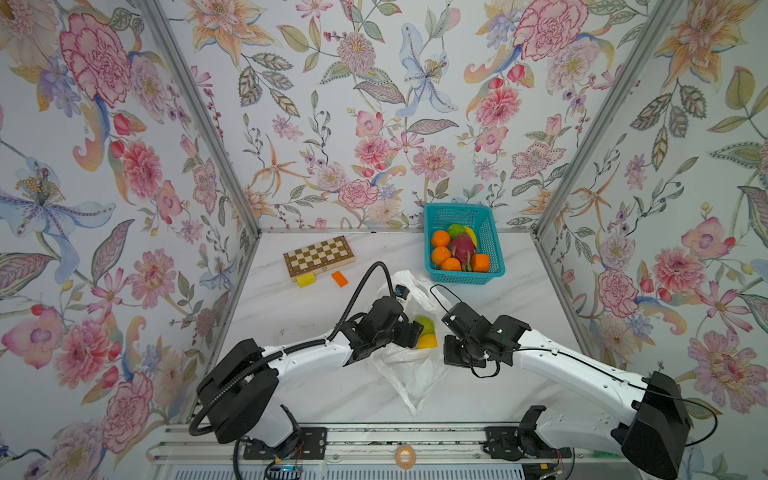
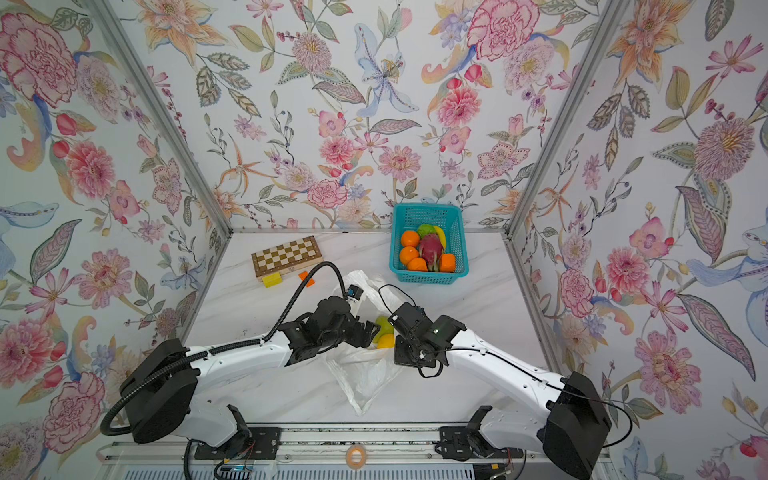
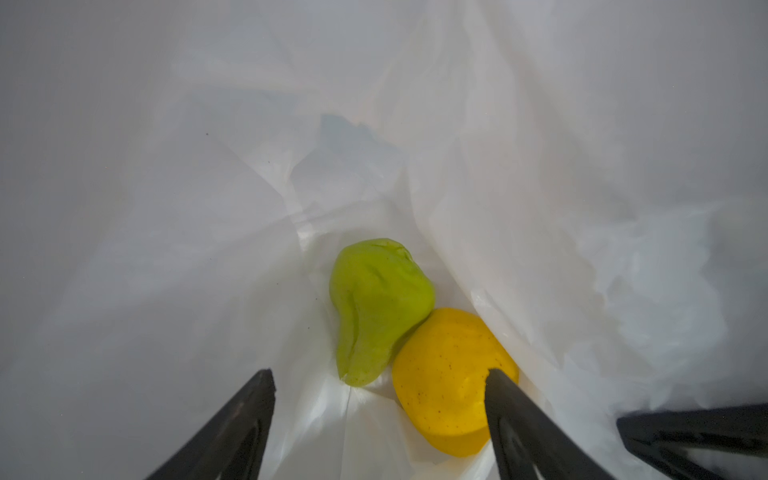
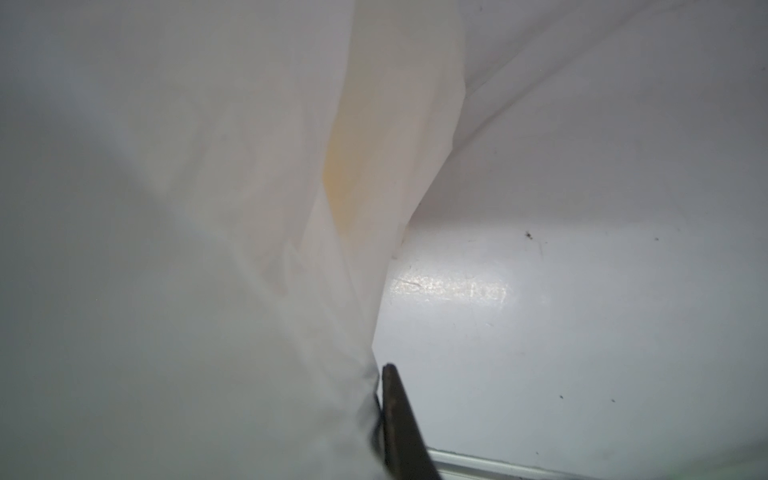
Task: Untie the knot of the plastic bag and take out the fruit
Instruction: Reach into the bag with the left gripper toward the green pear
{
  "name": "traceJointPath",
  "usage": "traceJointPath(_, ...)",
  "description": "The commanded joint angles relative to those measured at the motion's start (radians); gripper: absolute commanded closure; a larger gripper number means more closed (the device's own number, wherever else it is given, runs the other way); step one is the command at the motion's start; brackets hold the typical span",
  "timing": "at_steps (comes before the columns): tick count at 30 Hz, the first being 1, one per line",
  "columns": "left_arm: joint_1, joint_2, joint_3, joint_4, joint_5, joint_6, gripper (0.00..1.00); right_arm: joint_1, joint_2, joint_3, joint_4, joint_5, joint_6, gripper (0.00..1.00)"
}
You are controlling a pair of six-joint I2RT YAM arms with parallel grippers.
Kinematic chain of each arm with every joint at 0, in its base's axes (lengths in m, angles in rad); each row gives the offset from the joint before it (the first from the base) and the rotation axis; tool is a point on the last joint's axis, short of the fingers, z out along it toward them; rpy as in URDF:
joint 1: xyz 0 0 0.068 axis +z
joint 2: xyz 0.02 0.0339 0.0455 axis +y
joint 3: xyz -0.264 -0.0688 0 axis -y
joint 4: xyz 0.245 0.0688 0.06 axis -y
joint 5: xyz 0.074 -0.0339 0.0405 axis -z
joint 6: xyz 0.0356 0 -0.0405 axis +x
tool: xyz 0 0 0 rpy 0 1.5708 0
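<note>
The marble tabletop (image 1: 519, 299) carries the plastic bag (image 1: 409, 374), which lies crumpled near its middle between the two arms, its mouth open toward the left arm. In both top views the teal basket (image 1: 461, 216) stands behind the plastic bag and a little to its right, close to it. The basket holds oranges (image 1: 440, 239), a dragon fruit (image 1: 463, 246), another green piece and a banana. The chessboard (image 1: 319, 255) lies behind the plastic bag to its left.

The left tool (image 3: 379, 370) reaches into the plastic bag's mouth with its jaws spread wide and nothing between them. One fingertip (image 3: 494, 374) overlaps the yellow fruit in the left wrist view. The right tool (image 4: 380, 374) sits at the plastic bag's right edge, closed on a fold of the film.

Inside the plastic bag the green fruit (image 3: 374, 307) and the yellow fruit (image 3: 444, 382) touch each other. A yellow block (image 1: 305, 279) and an orange block (image 1: 339, 278) lie between the plastic bag and the chessboard.
</note>
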Motion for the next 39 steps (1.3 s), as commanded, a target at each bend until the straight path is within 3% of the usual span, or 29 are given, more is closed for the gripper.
traceJointPath(1,0.003,0.068,0.064,-0.064,-0.020,-0.039,0.17,0.008,-0.023,0.039,-0.017,0.028,-0.013,0.90)
traceJointPath(9,0.009,0.198,0.187,-0.123,0.006,0.005,0.03,0.009,-0.007,0.052,-0.008,0.020,-0.016,0.89)
traceJointPath(16,0.016,0.272,0.243,-0.157,0.036,0.002,0.01,0.009,-0.016,0.049,-0.003,0.028,-0.009,0.89)
traceJointPath(28,0.027,0.352,0.272,-0.168,0.056,0.026,0.08,0.008,-0.011,0.045,0.010,0.024,-0.011,0.89)
traceJointPath(39,0.033,0.355,0.261,-0.159,0.040,0.048,0.24,0.003,-0.004,0.066,0.019,0.032,-0.022,0.83)
